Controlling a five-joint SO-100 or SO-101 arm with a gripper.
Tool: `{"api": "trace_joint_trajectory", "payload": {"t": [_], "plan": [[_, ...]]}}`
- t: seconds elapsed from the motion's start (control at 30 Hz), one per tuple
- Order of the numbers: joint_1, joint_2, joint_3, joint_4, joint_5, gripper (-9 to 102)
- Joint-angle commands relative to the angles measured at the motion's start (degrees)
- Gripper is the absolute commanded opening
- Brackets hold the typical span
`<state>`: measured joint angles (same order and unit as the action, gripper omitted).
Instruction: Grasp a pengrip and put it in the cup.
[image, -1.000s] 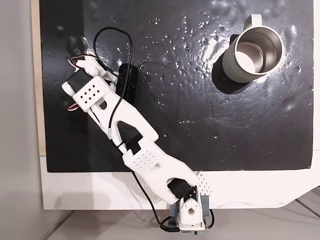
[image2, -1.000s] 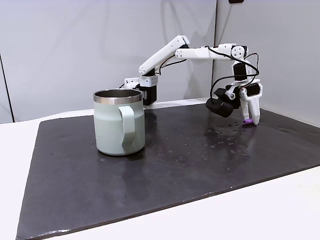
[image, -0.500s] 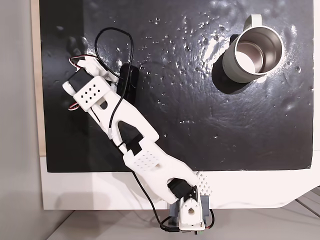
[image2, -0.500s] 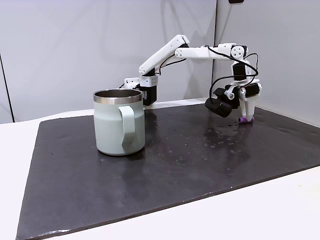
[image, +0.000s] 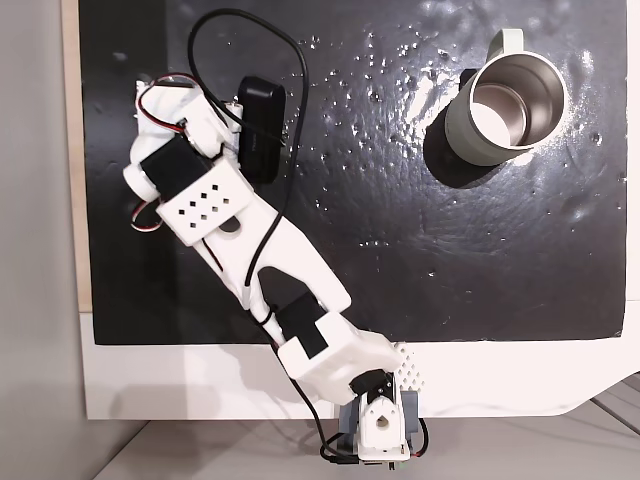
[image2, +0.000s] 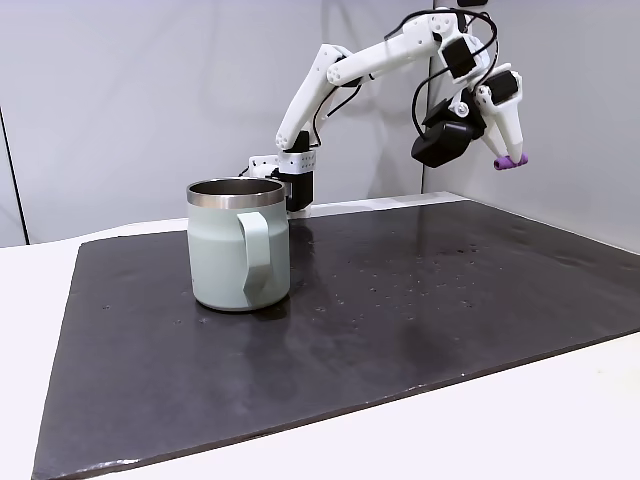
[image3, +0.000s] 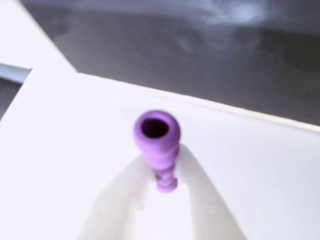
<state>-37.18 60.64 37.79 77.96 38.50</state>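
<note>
White arm raised high over black mat (image2: 400, 300) on bench. Fingers (image2: 508, 158) clenched on purple pengrip (image2: 510, 162), held in air w/ open end toward wrist cam (image3: 156, 135). Cup (image2: 238, 245) stands upright on mat, well apart from arm's tip.

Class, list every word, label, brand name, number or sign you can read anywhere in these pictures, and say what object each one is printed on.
None: no readable text in any view.
The cup has a plain pale side with no logo.
The pengrip held in the gripper is unmarked purple.
The white arm shows only dot-pattern holes, no lettering.
The black mat carries glossy bumps, not print.
</note>
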Motion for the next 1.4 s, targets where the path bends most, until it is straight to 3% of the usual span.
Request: {"api": "trace_joint_trajectory", "payload": {"t": [0.0, 0.27, 0.6, 1.03, 1.37], "plan": [[2.6, 8.6, 2.4, 0.4, -1.5, 0], [9.1, 17.7, 11.6, 3.5, -2.4, 0], [29.0, 33.3, 25.9, 3.6, -12.9, 0], [51.8, 37.0, 30.7, -4.2, -25.2, 0], [57.1, 33.0, 30.2, -10.0, -27.7, 0]]}}
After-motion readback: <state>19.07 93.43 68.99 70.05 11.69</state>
